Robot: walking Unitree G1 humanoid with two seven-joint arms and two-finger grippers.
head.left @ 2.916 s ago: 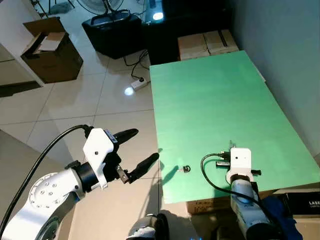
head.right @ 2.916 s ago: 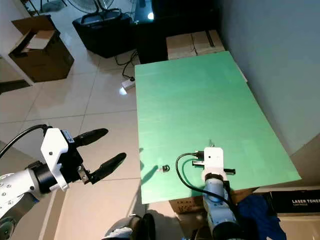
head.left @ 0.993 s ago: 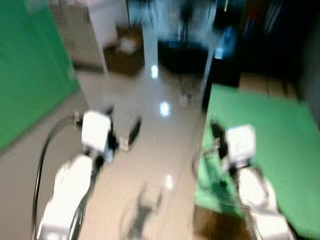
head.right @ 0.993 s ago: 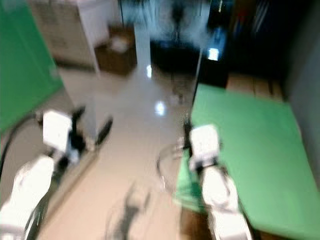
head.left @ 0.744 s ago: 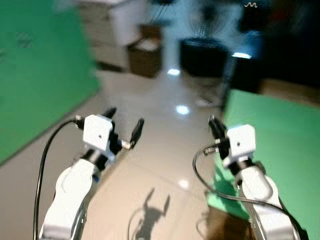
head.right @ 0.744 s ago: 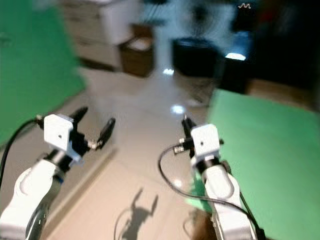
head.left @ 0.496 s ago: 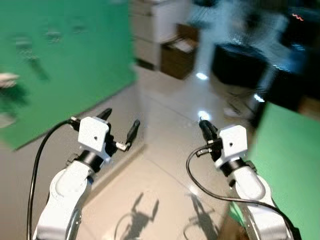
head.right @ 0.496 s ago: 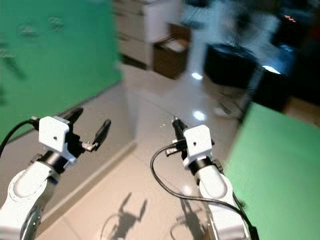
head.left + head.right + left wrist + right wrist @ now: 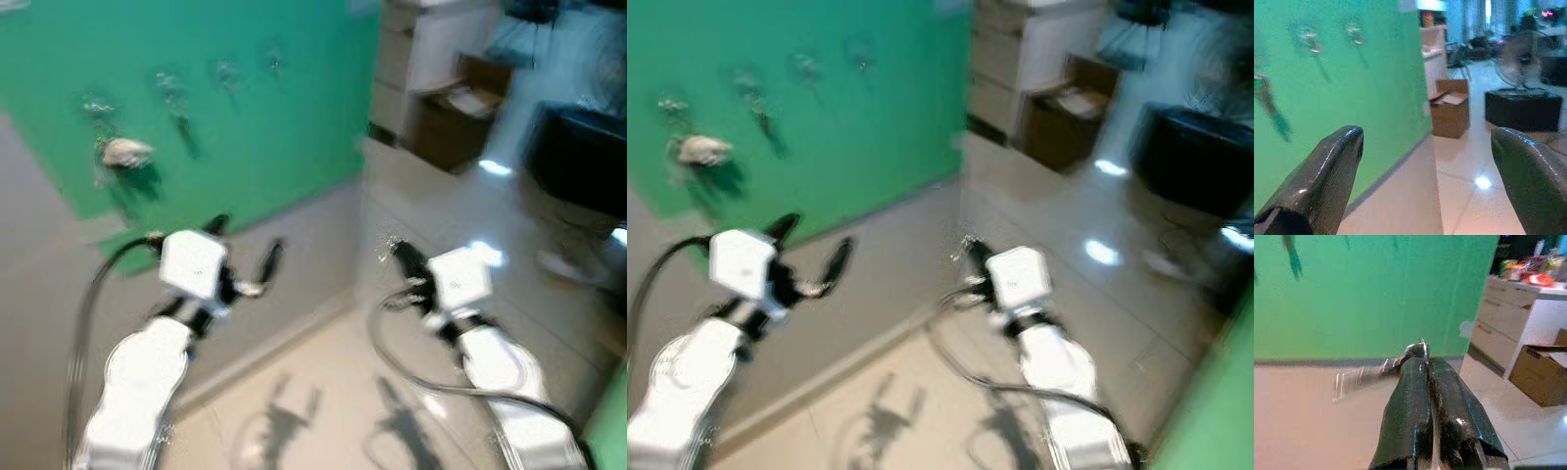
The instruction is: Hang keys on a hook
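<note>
Green paneling (image 9: 255, 127) covers the upper wall on the left of the blurred head views, above a grey lower strip, and a row of small hooks (image 9: 174, 86) is fixed across it. A pale object (image 9: 125, 152) is seen hanging at one of the leftmost hooks; what it is cannot be told through the blur. Glossy beige floor tiles (image 9: 323, 392) are seen below, with the shadows of both arms cast on them.

On the left, the left gripper (image 9: 245, 257) is held up in front of the wall, its two black fingers spread wide with nothing between them. In the left wrist view the left gripper (image 9: 1427, 161) is seen with its fingertips (image 9: 1339, 147) far apart and the green wall and two of the hooks beyond.

Further right, the right gripper (image 9: 398, 253) is raised at about the same height, pointed toward the wall. Its fingers are pressed closely together, and in the right wrist view the keys (image 9: 1382, 371) are seen pinched at the fingertips (image 9: 1415, 363), with a metal ring and a blurred silver blade sticking out sideways. The keys are held in the air, apart from the wall and the hooks.

To the right, white cabinets (image 9: 431, 39), an open cardboard box (image 9: 460, 108) and a black case (image 9: 578, 157) are seen on the floor.
</note>
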